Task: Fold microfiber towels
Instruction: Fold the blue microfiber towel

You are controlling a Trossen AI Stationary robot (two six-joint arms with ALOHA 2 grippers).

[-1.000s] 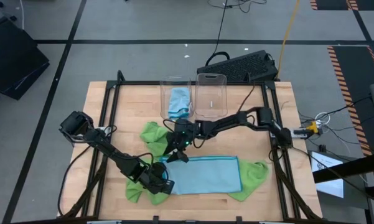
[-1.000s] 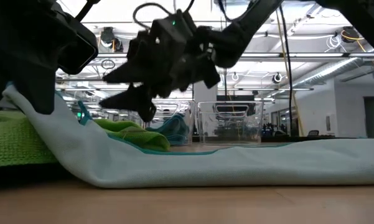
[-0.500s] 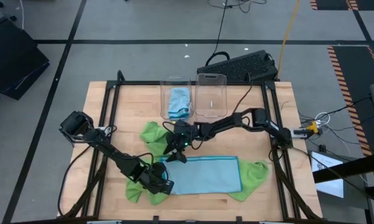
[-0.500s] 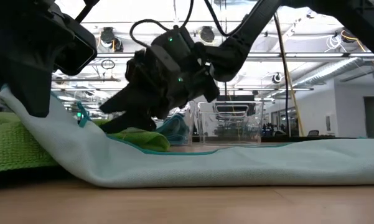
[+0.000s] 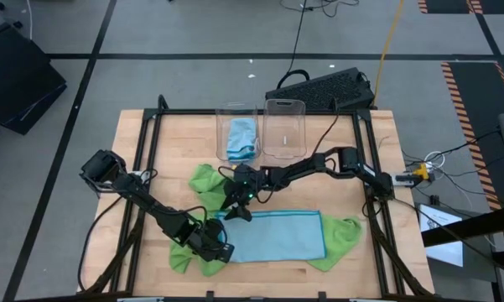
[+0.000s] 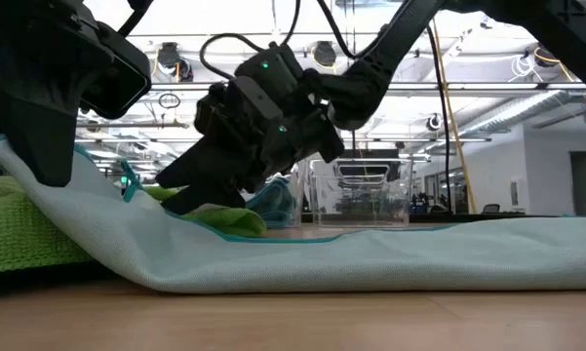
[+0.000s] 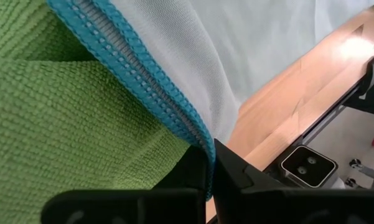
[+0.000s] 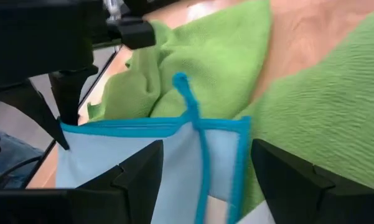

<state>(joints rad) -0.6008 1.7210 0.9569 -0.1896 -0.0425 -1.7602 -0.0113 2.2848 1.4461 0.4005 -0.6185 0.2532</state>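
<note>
Plainly, the fold turns on two corners at the left short end of the blue towel (image 5: 275, 236), which lies flat near the front of the table with its long axis running left to right. At its front-left corner the left gripper (image 5: 220, 249) is clamped together on the teal hem, as the left wrist view shows, with the cloth rising into the pinch in the low view; that arm reaches in low from the table's left side, elbow bent, wrist close to the wood. Just behind it, at the back-left corner, the right gripper (image 5: 239, 207) hangs with its fingers apart, straddling the hem and its little teal loop (image 8: 185, 93) in the right wrist view, not yet closed on anything. So the corner lies directly below and between the right fingers, and the right arm, stretched across from the right edge and pitched down, is the nearer one for that corner. Green towels (image 5: 205, 179) lie bunched around this end and another green one (image 5: 342, 239) pokes out at the far right. A folded blue cloth sits in the left bin (image 5: 237, 113).
</note>
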